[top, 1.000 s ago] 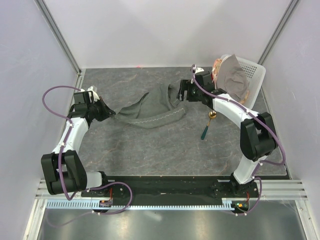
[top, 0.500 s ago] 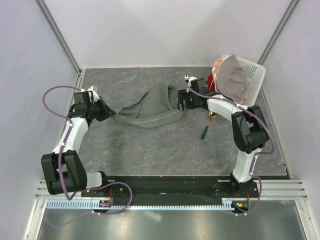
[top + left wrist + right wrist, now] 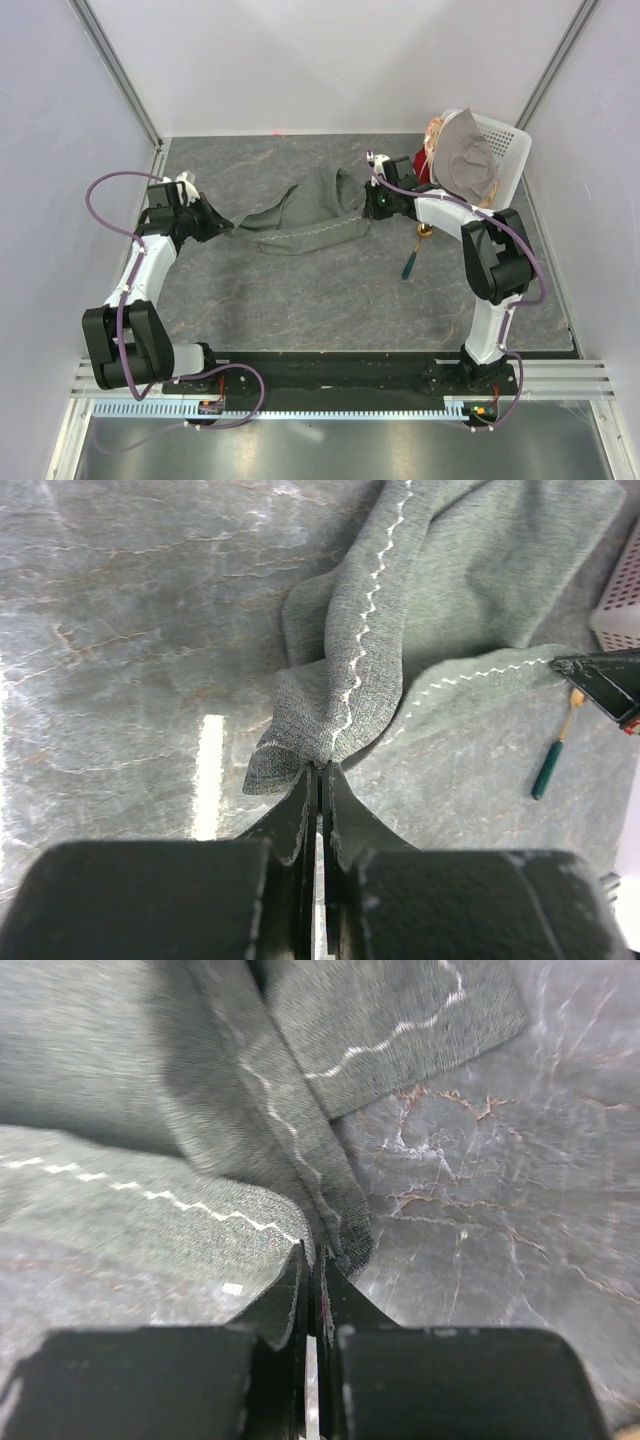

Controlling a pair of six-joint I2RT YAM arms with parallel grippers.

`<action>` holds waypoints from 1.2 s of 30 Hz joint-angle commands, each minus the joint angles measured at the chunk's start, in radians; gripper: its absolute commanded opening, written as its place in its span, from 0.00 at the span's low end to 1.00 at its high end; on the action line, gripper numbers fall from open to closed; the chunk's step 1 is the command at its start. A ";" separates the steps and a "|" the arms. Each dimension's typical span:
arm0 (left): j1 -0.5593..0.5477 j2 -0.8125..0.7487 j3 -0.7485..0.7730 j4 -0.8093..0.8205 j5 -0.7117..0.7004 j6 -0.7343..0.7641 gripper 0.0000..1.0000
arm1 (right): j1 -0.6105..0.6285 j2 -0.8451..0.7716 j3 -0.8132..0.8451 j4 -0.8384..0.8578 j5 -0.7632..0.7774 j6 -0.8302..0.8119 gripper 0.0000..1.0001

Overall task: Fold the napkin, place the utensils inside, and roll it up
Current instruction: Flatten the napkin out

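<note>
The dark grey-green napkin lies bunched in a long crumpled band across the table's middle. My left gripper is shut on its left corner, and the left wrist view shows the cloth pinched at the tips of that gripper. My right gripper is shut on the napkin's right end, where the hemmed fabric enters the closed jaws. The spoon, the only utensil in view, lies on the table just right of the napkin, gold bowl towards the back; it also shows in the left wrist view.
A white basket with a paler grey-beige cloth draped over it stands tilted at the back right corner, close behind the right arm. Walls enclose the grey marbled table on three sides.
The right gripper, open a second ago, has moved onto the napkin's right end and shut on it. The left gripper has kept its grip and place.
</note>
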 commanded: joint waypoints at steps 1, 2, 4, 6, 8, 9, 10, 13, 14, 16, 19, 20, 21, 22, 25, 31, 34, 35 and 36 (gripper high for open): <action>0.007 -0.084 0.070 0.049 0.078 -0.085 0.02 | -0.001 -0.204 -0.024 0.031 -0.023 -0.002 0.00; 0.005 -0.103 0.089 0.050 0.087 -0.123 0.02 | -0.001 -0.288 -0.033 0.015 -0.018 0.001 0.00; 0.007 -0.177 0.108 0.057 0.096 -0.162 0.02 | 0.003 -0.383 -0.052 0.000 -0.009 0.003 0.00; 0.007 -0.228 0.145 0.057 0.107 -0.214 0.02 | 0.009 -0.526 -0.054 -0.043 0.014 -0.014 0.00; 0.008 -0.304 0.185 0.055 0.115 -0.277 0.02 | 0.022 -0.651 -0.021 -0.087 0.044 -0.032 0.00; 0.008 -0.327 0.200 0.052 0.121 -0.297 0.02 | 0.025 -0.688 -0.006 -0.138 0.051 -0.043 0.00; 0.008 -0.352 0.218 0.047 0.127 -0.314 0.02 | 0.028 -0.721 0.029 -0.159 0.058 -0.045 0.00; 0.010 -0.420 0.327 0.008 0.139 -0.368 0.02 | 0.029 -0.843 0.122 -0.250 0.071 -0.043 0.00; 0.011 -0.441 0.399 -0.008 0.144 -0.388 0.02 | 0.029 -0.891 0.150 -0.290 0.071 -0.040 0.00; 0.011 -0.461 0.514 -0.046 0.136 -0.400 0.02 | 0.029 -0.931 0.236 -0.325 0.065 -0.034 0.00; 0.011 -0.493 0.655 -0.090 0.101 -0.426 0.02 | 0.029 -0.992 0.349 -0.379 0.049 -0.020 0.00; 0.011 -0.501 0.683 -0.098 0.087 -0.443 0.02 | 0.028 -1.014 0.374 -0.391 0.043 -0.014 0.00; 0.011 -0.510 0.706 -0.100 0.086 -0.451 0.02 | 0.029 -1.023 0.396 -0.393 0.040 -0.005 0.00; 0.011 -0.513 0.737 -0.097 0.086 -0.461 0.02 | 0.029 -1.037 0.429 -0.393 0.034 0.003 0.00; 0.011 -0.510 0.737 -0.086 0.095 -0.497 0.02 | 0.029 -1.035 0.465 -0.393 0.025 0.027 0.00; 0.011 -0.455 0.575 -0.017 0.080 -0.504 0.02 | 0.028 -0.904 0.410 -0.385 0.124 0.017 0.00; 0.011 -0.405 0.487 0.032 0.066 -0.487 0.02 | 0.028 -0.809 0.347 -0.327 0.127 0.014 0.00; 0.011 -0.366 0.467 0.050 0.048 -0.472 0.02 | 0.029 -0.781 0.332 -0.284 0.127 0.011 0.00; 0.011 -0.351 0.446 0.085 0.032 -0.463 0.02 | 0.029 -0.753 0.322 -0.264 0.134 0.010 0.00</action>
